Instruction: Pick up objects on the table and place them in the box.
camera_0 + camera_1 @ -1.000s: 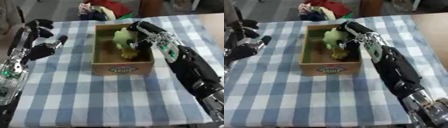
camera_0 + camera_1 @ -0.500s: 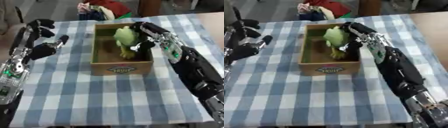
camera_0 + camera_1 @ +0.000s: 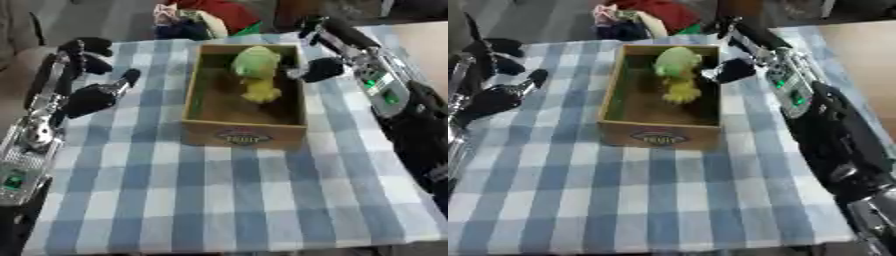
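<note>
Whereas a moment ago the robot's right hand (image 3: 322,60) was curled around the green and yellow soft toy (image 3: 255,70) down inside the shallow wooden box (image 3: 245,134), it has now drawn back to the box's right rim and the toy is on its own. The toy sits upright in the far part of the box, clear of the right wall, with the bare floor of the box in front of it. To my eye that means this object is delivered: the release is done, and the arm looks to be clearing away from the box.

The right hand is now at the rim, its dark thumb or fingertip close beside the toy's flank but, as far as I can judge, no longer gripping it. Its fingers look relaxed and spread, holding nothing, though whether one tip still brushes the toy I cannot tell.

The left hand (image 3: 77,85) hangs over the left side of the blue and white checked tablecloth (image 3: 219,200), well apart from the box, fingers loosely extended and empty. Beyond the far edge of the table lies a heap of red and mixed-coloured things (image 3: 197,17), likely the next ones to fetch.
</note>
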`<control>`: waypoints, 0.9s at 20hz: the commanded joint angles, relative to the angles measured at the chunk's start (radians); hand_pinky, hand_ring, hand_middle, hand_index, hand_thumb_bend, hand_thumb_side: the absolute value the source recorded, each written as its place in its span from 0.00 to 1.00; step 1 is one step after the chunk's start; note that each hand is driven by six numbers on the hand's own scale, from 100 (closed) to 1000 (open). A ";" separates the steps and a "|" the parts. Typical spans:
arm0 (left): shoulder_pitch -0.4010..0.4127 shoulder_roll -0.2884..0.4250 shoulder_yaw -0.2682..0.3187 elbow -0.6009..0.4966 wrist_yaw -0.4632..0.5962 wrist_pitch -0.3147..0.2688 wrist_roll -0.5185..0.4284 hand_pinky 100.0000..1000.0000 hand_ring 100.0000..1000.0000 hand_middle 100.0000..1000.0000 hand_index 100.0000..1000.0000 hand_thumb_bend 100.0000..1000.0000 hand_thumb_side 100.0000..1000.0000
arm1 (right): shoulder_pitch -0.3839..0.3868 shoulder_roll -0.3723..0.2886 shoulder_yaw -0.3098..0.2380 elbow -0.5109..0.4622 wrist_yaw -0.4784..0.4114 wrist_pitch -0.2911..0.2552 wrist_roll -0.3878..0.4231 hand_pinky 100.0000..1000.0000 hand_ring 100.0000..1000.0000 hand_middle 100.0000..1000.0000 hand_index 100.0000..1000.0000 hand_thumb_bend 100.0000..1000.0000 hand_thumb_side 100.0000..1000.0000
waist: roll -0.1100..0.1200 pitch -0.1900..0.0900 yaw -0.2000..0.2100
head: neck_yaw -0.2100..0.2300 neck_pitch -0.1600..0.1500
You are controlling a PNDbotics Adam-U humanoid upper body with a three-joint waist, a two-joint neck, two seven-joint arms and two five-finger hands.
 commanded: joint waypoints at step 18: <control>0.027 0.050 0.030 0.003 0.030 -0.013 0.056 0.63 0.54 0.57 0.72 0.47 0.14 | 0.304 -0.272 -0.161 -0.413 -0.429 0.142 -0.095 0.55 0.66 0.66 0.76 0.02 0.16 | -0.011 -0.003 -0.044 | 0.041 -0.008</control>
